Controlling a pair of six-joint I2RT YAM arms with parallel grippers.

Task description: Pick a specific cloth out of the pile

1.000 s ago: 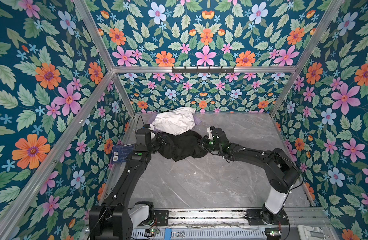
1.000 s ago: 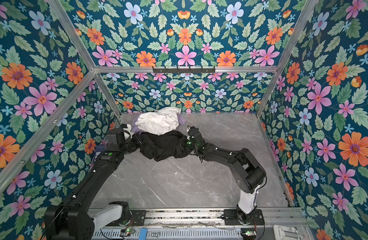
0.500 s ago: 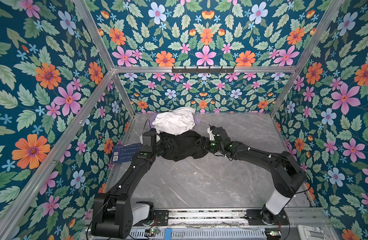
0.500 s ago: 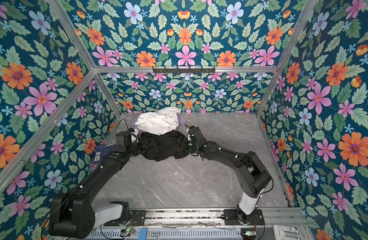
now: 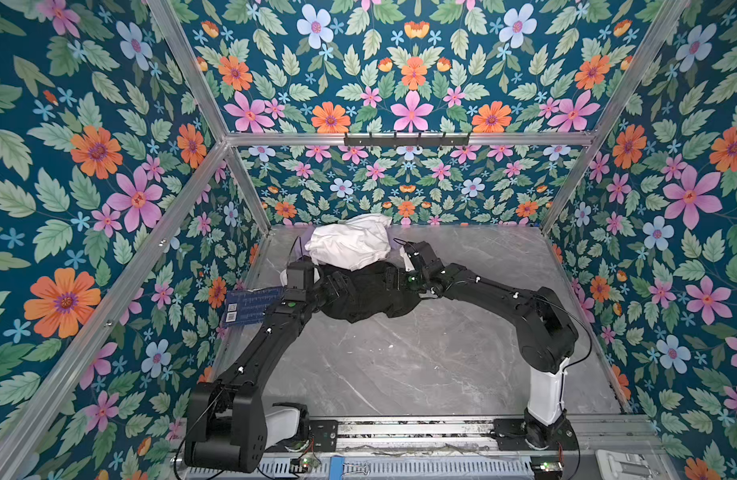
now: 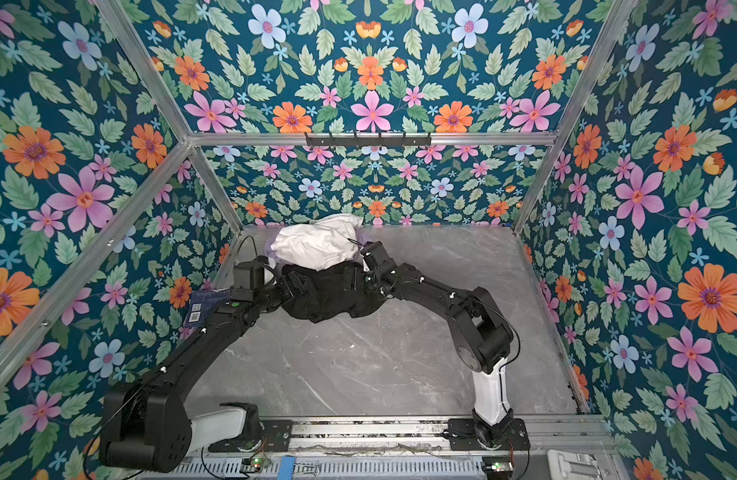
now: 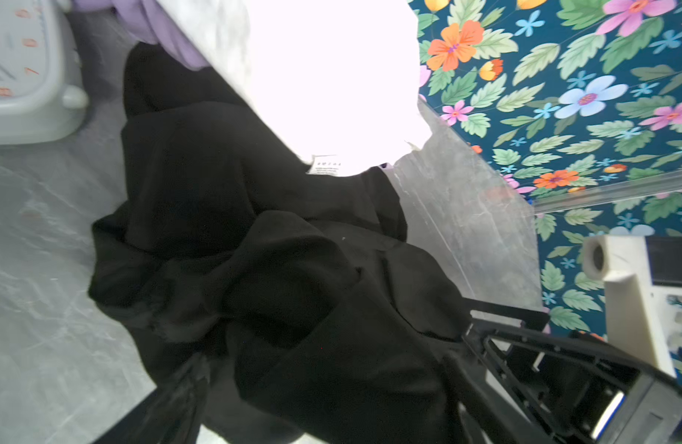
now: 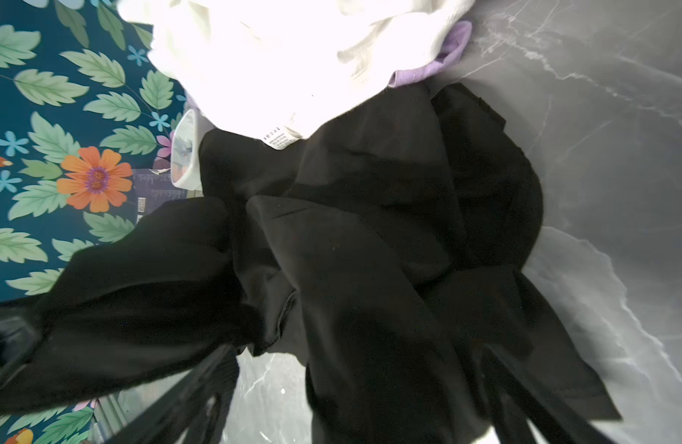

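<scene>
Black cloth (image 5: 369,301), large, plain, soft fabric: lies crumpled on the grey marbled surface (image 5: 400,374) at the near edge of the pile (image 6: 317,266). Its far edge is tucked under the crumpled white garment (image 5: 350,245). A pale lavender garment (image 8: 441,63) peeks out beneath the white one at the back.

Handling, as judged:
- Light and limp, with no stiffness. Folds are stacked in several layers and will drape and trail when lifted.
- Not fragile, and the matte weave does not look slippery.
- Risk: the white garment rests on the far edge and may drag along.
- Best hold: a thick bunched fold on the near, uncovered side, well clear of the white one. 2 holds set apart, 1 per hand, would share the weight and let the cloth slide out from beneath.

Left hand (image 5: 340,286): jaws stand wide apart, clamping nothing. In the left wrist view its fingers (image 7: 474,346) flank a hump of black folds, with cloth lying between and against them. It sits at the cloth's left end in both top views.

Right hand (image 6: 352,276): likewise spread wide, nothing pinched. In the right wrist view black fabric drapes over and between its fingers (image 8: 195,401). It sits at the cloth's right end, just beside the white garment's edge.

Both hands are low and touching the cloth, which is bunched between them.
</scene>
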